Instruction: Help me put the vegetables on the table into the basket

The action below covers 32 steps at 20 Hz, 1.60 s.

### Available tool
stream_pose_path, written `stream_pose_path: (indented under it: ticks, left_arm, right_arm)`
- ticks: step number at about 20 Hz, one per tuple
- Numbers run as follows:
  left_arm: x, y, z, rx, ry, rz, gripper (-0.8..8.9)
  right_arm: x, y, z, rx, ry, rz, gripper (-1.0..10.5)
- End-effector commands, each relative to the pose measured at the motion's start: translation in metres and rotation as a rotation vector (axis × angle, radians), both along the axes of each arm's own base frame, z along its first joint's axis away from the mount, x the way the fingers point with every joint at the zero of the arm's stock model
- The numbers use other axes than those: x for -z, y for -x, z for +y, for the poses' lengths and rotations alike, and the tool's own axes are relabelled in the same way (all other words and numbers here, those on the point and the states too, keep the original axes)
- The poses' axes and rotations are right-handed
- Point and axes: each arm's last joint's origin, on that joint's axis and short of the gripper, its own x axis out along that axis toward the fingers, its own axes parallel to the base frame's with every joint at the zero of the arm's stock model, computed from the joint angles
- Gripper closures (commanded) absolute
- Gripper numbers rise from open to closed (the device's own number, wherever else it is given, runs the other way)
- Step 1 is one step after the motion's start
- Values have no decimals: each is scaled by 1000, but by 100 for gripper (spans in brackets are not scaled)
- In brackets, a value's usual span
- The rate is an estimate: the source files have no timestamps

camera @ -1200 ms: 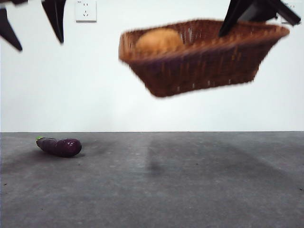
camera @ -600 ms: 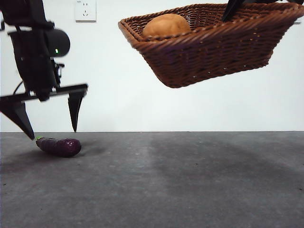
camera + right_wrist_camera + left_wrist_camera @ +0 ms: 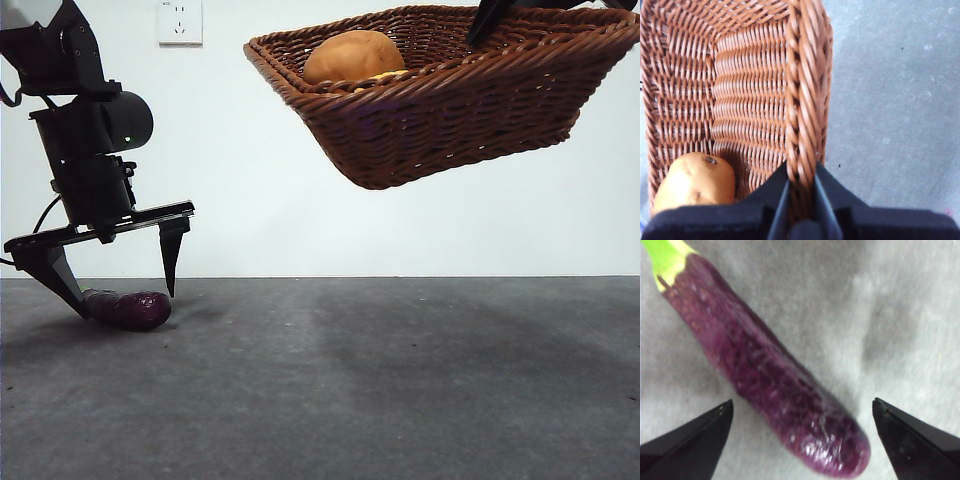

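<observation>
Left end effector [image 3: 112, 275] lowered, straddling eggplant [image 3: 128, 308] (jaws apart).

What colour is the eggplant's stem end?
Bright yellow-green, on the glossy purple eggplant; clearest in the left wrist view.

The left gripper [image 3: 112, 290] is coming down from the top corner of the front view to the table [image 3: 400, 380], its open jaws now straddling the purple eggplant [image 3: 128, 308]. The basket [image 3: 450, 100], pinched at its rim by the right gripper [image 3: 801, 197], is rising and steadying, with the potato [image 3: 353, 56] shifting slightly inside.
</observation>
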Motion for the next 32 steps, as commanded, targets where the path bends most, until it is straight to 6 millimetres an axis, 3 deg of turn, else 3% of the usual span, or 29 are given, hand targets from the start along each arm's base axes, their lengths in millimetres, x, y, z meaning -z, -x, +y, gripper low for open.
stream_pose_path:
  ticks: [1, 3, 6, 9, 15, 17, 20, 25, 29, 32]
  left_arm:
    - [11, -3, 1, -29, 8, 22, 344]
    - [13, -3, 1, -29, 8, 25, 354]
    - [17, -4, 1, -28, 6, 36, 540]
    - [16, -4, 1, -1, -4, 29, 800]
    - [5, -1, 1, 142, 22, -10, 822]
    - [-17, 3, 4, 204, 26, -78, 822]
    - [-70, 22, 13, 292, -3, -236, 822]
    - [-158, 85, 24, 438, 67, -465, 821]
    - [-193, 144, 9, 554, 190, -560, 822]
    - [-191, 170, -26, 673, 285, -529, 822]
  right_arm:
    - [-6, 1, 0, -11, -20, -31, 959]
    - [-6, 1, 0, -11, -20, -30, 959]
    - [-6, 1, 0, -11, -20, -30, 959]
    - [-6, 1, 0, -11, -20, -30, 959]
    - [-4, 0, 0, -2, -15, -22, 959]
    - [3, -5, 2, 3, -8, 16, 959]
    - [22, -12, 4, 24, 1, 82, 959]
    - [76, -16, 6, 121, -80, 186, 959]
    - [111, -12, 11, 179, -148, 244, 959]
    - [119, -8, 27, 178, -201, 234, 959]
